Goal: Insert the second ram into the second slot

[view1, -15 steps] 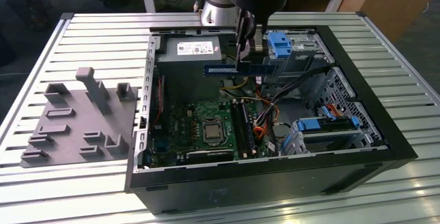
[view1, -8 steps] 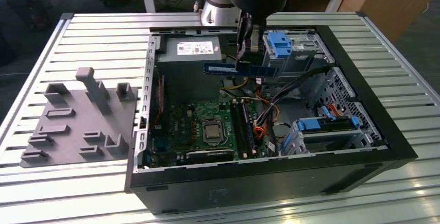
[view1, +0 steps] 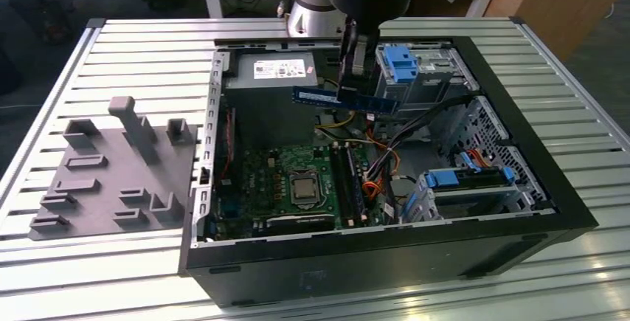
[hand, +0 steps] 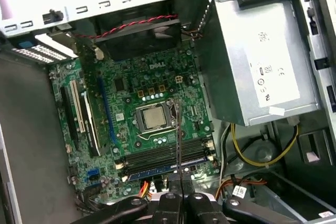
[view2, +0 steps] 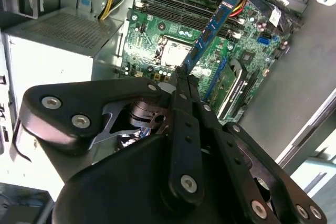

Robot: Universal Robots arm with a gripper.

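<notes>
My gripper [view1: 346, 94] hangs above the open computer case, shut on the second ram [view1: 379, 103], a thin blue board with a white label. It holds the stick level in the air, well above the motherboard [view1: 265, 184]. In the second wrist view the ram [view2: 212, 27] sticks out past the fingertips [view2: 181, 80] toward the board. In the first wrist view it shows edge-on as a thin line [hand: 178, 129] over the ram slots [hand: 163, 156]. The slots [view1: 350, 182] run beside the processor socket [view1: 298, 188]. One slot carries a blue strip [hand: 157, 171] along its length.
A grey fixture block [view1: 108, 173] with pegs sits on the slatted table at the exterior view's left. Inside the case are the power supply [view1: 276, 70], light-blue drive-bay latches [view1: 399, 63] [view1: 443, 178] and loose cables [view1: 379, 147] near the slots. The black case walls [view1: 532, 159] surround everything.
</notes>
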